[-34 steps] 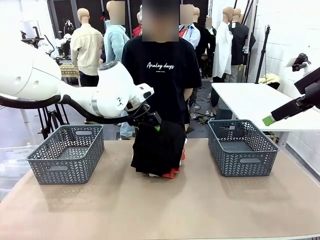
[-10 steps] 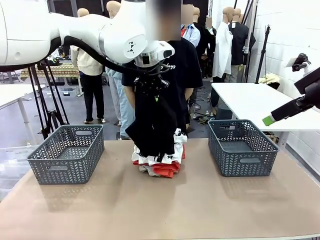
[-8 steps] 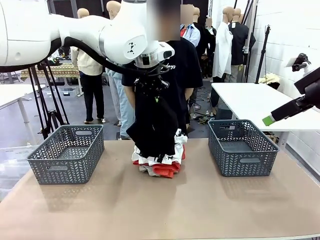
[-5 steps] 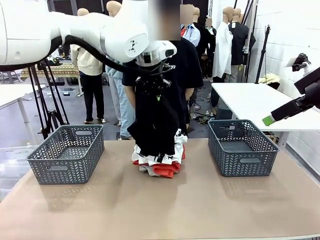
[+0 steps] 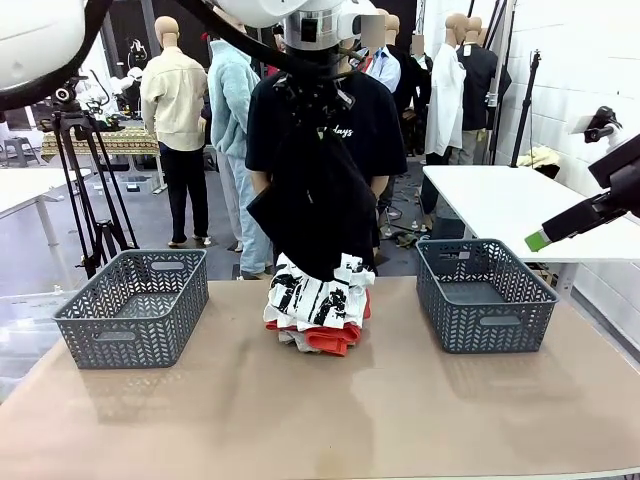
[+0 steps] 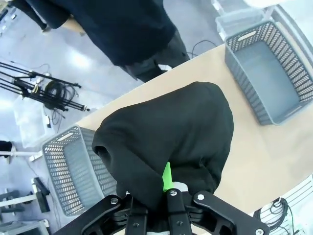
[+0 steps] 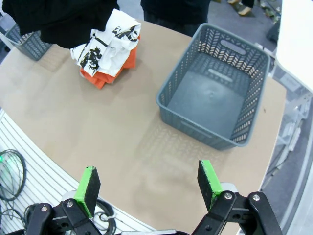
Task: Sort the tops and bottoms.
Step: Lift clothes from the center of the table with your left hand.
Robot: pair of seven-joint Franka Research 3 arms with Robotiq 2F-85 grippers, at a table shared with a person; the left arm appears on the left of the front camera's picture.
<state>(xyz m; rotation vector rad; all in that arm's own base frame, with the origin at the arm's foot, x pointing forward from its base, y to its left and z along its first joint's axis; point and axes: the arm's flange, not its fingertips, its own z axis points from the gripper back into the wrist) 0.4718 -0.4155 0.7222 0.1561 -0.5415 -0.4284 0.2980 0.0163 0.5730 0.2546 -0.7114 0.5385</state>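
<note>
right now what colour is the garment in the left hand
The garment is plain black; the left wrist view shows it best.

Bright, even overhead light, soft shadows on the table [image 5: 300,420] (wrist views bend at edges).

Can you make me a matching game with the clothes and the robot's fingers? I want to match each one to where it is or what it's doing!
Things:
1. black garment
2. white T-shirt
3. orange top
4. right fingers

Where or how:
A. spread wide apart, holding nothing
B. lying topmost in the heap on the table
C. hanging in the air, pinched by the left fingers
D. peeking out from under the printed shirt

Pairs: 1-C, 2-B, 3-D, 4-A
</note>
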